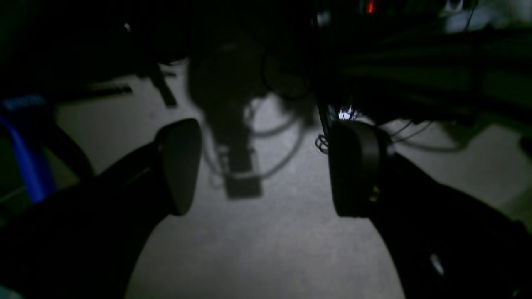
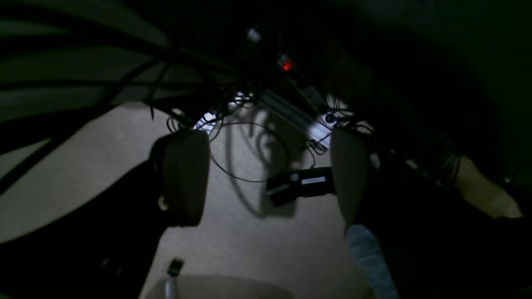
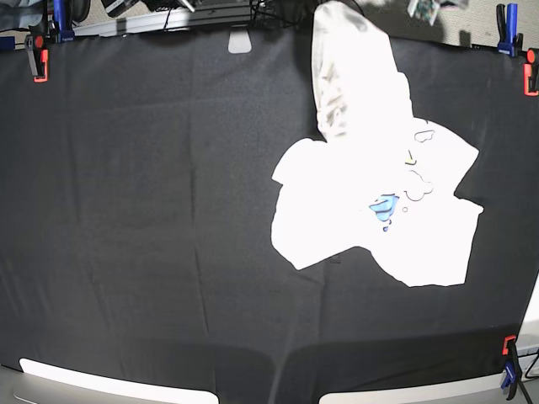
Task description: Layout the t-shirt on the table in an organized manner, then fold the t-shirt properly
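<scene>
The t-shirt (image 3: pixel 354 202) lies crumpled on the right half of the table (image 3: pixel 152 210), mostly white side up, with a small patch of blue print showing and one part reaching to the far edge. Parts of both grippers just show at the far edge of the base view. In the left wrist view my left gripper (image 1: pixel 268 168) hangs open over a grey floor, its dark pads (image 1: pixel 178 166) wide apart with nothing between them. My right gripper (image 2: pixel 267 176) is also open and empty over the floor. No t-shirt appears in either wrist view.
Red and blue clamps (image 3: pixel 38 50) sit at the table's corners, one at the far right (image 3: pixel 509 29) and one at the near right (image 3: pixel 508 358). Cables (image 2: pixel 249 166) and a black box (image 2: pixel 299 185) lie on the floor below the grippers.
</scene>
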`<state>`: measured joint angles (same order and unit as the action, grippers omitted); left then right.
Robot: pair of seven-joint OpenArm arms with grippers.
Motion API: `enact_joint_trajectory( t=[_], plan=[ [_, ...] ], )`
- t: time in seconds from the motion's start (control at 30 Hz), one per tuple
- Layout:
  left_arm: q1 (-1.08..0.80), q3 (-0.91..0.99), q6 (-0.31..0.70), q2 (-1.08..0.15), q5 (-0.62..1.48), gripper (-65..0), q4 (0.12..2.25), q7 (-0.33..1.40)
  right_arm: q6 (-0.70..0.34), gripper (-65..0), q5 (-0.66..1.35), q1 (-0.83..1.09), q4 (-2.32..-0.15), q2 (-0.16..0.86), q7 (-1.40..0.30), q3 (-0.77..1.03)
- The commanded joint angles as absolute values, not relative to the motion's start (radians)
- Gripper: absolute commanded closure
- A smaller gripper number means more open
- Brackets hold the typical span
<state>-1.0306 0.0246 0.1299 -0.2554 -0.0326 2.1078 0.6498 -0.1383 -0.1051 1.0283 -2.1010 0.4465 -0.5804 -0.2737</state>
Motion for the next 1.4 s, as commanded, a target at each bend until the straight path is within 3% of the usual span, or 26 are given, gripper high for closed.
enact_joint_trajectory(
  t=[0.0, 0.33, 0.6, 0.73, 1.07, 1.23, 1.37],
  plan=[
    [-1.041, 0.026, 0.126, -0.258, -0.036, -44.6, 2.15, 0.645, -0.134, -43.8, -0.106, 1.022, -2.119, 0.451, -0.562, -0.275],
    [-0.896, 0.025, 0.126, -0.258, -0.033, -44.6, 2.217, 0.585, -0.115, -43.8, -0.105, 0.824, -2.119, 0.422, -0.488, -0.275],
    [-0.571, 0.025, 0.126, -0.258, -0.033, -44.6, 2.217, 0.576, -0.114, -43.8, -0.087, 0.577, -2.119, 0.32, -0.585, -0.275],
    [-0.469, 0.025, 0.126, -0.258, -0.033, -44.6, 2.217, 0.576, -0.115, -43.8, 0.049, 0.471, -2.101, 0.258, -0.581, -0.275],
    [-0.442, 0.025, 0.126, -0.258, -0.033, -44.6, 2.217, 0.606, -0.115, -43.8, 0.221, 0.234, -1.743, 0.043, -0.505, -0.275],
    [-0.446, 0.025, 0.126, -0.258, -0.033, -44.6, 2.217, 0.606, -0.145, -43.8, 0.273, 0.211, -1.676, -0.042, -0.509, -0.275],
    [-0.446, 0.025, 0.126, -0.258, -0.033, -44.6, 2.217, 0.606, -0.204, -43.8, 0.273, 0.214, -1.676, -0.07, -0.651, -0.275]
  ],
)
